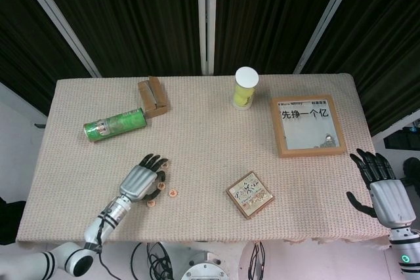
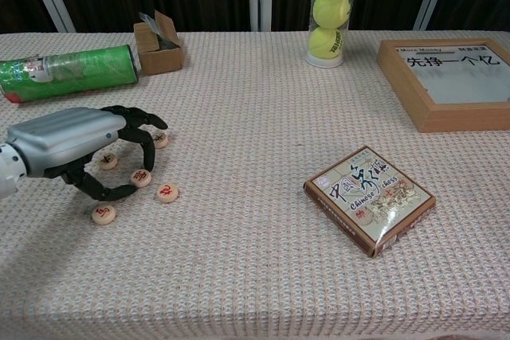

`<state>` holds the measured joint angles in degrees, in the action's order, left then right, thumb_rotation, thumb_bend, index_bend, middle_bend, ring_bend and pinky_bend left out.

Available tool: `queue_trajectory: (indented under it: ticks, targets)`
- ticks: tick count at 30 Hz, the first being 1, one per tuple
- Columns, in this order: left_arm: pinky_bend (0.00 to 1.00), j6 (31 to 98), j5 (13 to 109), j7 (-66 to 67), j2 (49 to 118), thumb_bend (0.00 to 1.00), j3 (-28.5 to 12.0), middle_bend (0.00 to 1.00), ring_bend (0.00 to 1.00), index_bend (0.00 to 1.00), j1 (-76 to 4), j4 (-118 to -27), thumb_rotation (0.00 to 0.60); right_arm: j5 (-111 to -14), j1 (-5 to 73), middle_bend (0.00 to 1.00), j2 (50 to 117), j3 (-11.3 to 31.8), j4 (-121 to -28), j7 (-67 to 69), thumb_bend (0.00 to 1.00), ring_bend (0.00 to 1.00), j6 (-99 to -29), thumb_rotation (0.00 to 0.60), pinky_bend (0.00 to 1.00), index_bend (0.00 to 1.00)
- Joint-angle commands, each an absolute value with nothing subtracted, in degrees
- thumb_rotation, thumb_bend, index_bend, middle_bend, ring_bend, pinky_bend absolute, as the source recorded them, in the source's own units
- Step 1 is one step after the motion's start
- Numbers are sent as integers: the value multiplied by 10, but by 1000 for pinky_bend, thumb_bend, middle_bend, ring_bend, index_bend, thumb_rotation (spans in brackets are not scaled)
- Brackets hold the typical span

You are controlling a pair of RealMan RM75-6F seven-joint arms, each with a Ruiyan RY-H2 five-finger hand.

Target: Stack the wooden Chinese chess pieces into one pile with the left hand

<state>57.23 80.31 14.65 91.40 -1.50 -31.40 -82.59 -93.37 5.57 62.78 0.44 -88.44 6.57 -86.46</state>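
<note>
Wooden chess pieces [image 2: 141, 177] lay loose in a small cluster near the front-left corner of the worktop [image 2: 255, 260], each flat on the woven cloth and none stacked. Five discs were visible in the chest view: one [image 2: 103, 214] nearest the front edge, one [image 2: 166, 192] with a red character to its right, one at the cluster's centre, one [image 2: 106, 160] partly under the palm, and one [image 2: 161, 139] farthest back.

The left robot hand [image 2: 80, 149] sat low over the cluster, fingers curled downward with the thumb and a fingertip bracketing the central disc. Whether it was actually pinched could not be determined.

The right robot hand [image 1: 380, 185] was off the front-right corner of the worktop, fingers spread, holding nothing.

Other items: a green can [image 2: 68, 73] on its side by the left edge, a small cardboard box [image 2: 158, 41], a tennis ball tube [image 2: 332, 13] near the rear edge, a framed sign [image 2: 446, 84] at the right edge, and a chess set box [image 2: 369, 199] front of centre.
</note>
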Motion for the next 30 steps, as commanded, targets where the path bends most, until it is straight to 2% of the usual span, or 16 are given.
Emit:
queue_trajectory:
  ticks: [1,10,20,30]
  targets:
    - [33,575,807,143,917,309,-13,84,0,465,-314,-822,600,-935,56,0,628,4,-885,65,246,0,-864,600,0,0]
    - [34,588,815,132,918,308,-12,90,0,503,-312,-817,600,-934,55,0,627,4,-885,66,246,0,-865,600,0,0]
    - [45,630,795,139,865,307,-24,99,0,522,-289,-859,600,-935,55,0,627,3,-885,65,246,0,-864,600,0,0]
    - [34,602,771,134,863,304,-21,99,0,520,-291,-844,600,-932,54,0,627,4,-890,57,247,0,-863,600,0,0]
